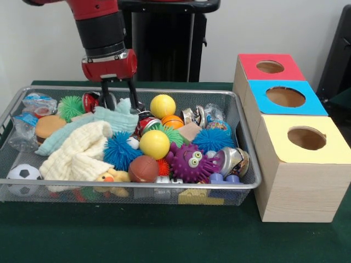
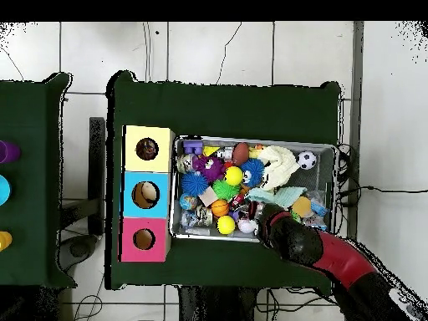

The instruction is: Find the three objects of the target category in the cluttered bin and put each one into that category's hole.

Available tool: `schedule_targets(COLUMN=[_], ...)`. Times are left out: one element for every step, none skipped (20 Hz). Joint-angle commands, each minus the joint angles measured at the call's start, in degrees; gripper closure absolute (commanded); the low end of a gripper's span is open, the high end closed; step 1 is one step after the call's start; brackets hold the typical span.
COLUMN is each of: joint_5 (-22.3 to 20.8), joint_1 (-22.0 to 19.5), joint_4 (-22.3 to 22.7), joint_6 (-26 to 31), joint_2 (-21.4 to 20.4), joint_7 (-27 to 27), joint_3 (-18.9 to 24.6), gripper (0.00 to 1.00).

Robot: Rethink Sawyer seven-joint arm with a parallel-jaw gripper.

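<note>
A wire mesh bin (image 1: 248, 148) holds a jumble of toys, cloths and cans. My gripper (image 1: 118, 102) reaches down into its far side, open, with the fingers (image 1: 103, 94) straddling the peak of a mint green cloth (image 1: 112, 119) and nothing gripped. A red can (image 1: 89, 101) lies just left of it and a yellow ball (image 1: 163, 106) just right. Other balls show: a second yellow ball (image 1: 154, 144), a small orange basketball (image 1: 172, 121), a brown football (image 1: 143, 169) and a soccer ball (image 1: 23, 176). In the overhead view the arm (image 2: 294, 241) hides the gripper over the bin (image 2: 338, 180).
Three boxes with round top holes stand right of the bin: red (image 1: 270, 67), blue (image 1: 285, 97), yellow (image 1: 306, 138). A cream cloth (image 1: 82, 153), a purple spiky monster (image 1: 191, 162), blue spiky balls (image 1: 119, 151), crushed cans (image 1: 233, 160) and plastic bags (image 1: 38, 104) crowd the bin.
</note>
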Motion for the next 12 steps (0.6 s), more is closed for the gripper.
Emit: schedule_targets(joint_5=[1.6,1.4,0.8,0.6,0.4,0.1,-0.4,-0.5,-0.6,-0.8,-0.9,-1.1], joint_1=[0.3,0.2,0.0,-0.1,-0.2,-0.4,-0.6,-0.8,-1.0,-1.1,-1.3,-1.5], joint_4=[-6.5,-6.4,-6.0,-6.0,-5.9,-5.9,-6.0,-6.1,-6.3,-6.5,-6.5,-6.5], joint_6=[0.9,0.4,-1.0,-1.5,-2.0,-2.6,-3.5,-3.6,-3.6,-3.8,-4.1,-4.3], joint_2=[3.7,4.0,4.5,4.9,5.3,5.7,6.5,6.9,7.4,7.6,7.9,8.1], joint_7=[7.1,7.1,7.3,7.4,7.4,7.4,7.3,7.1,6.9,6.8,6.7,6.6], joint_3=[-0.7,-0.7,-0.8,-0.8,-0.8,-0.9,-0.9,-0.8,-0.7,-0.7,-0.6,-0.5], gripper=[0.00,0.00,0.00,0.00,0.00,0.00,0.00,0.00,0.00,0.00,0.00,0.00])
